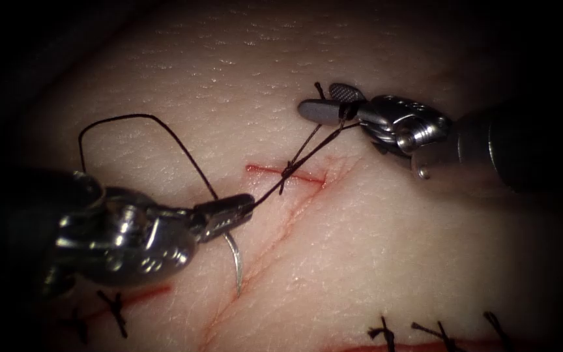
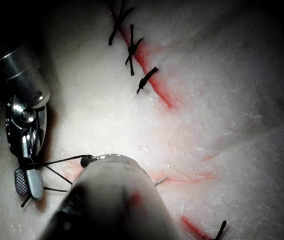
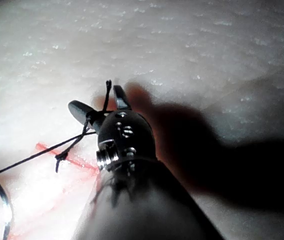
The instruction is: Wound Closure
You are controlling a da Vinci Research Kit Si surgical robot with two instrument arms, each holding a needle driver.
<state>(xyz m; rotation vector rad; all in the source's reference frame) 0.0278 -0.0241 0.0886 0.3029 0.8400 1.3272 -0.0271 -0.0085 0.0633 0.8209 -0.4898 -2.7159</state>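
The short red cut in the tissue carries a dark knot. The left tool sits left of the cut, jaws shut on the thread, which runs taut past the knot to the right tool's jaws. A long thread loop arcs back from these jaws. The curved needle hangs just under the left jaws, outside the tissue; it also glints in the wrist views. The right tool is right of and above the cut, jaws open, with two strands crossing their base and a short tail sticking out beyond.
Finished stitches sit on another cut at the lower left and on one along the lower right edge. A faint red scratch runs diagonally down from the cut. The left wrist view has a row of tied stitches.
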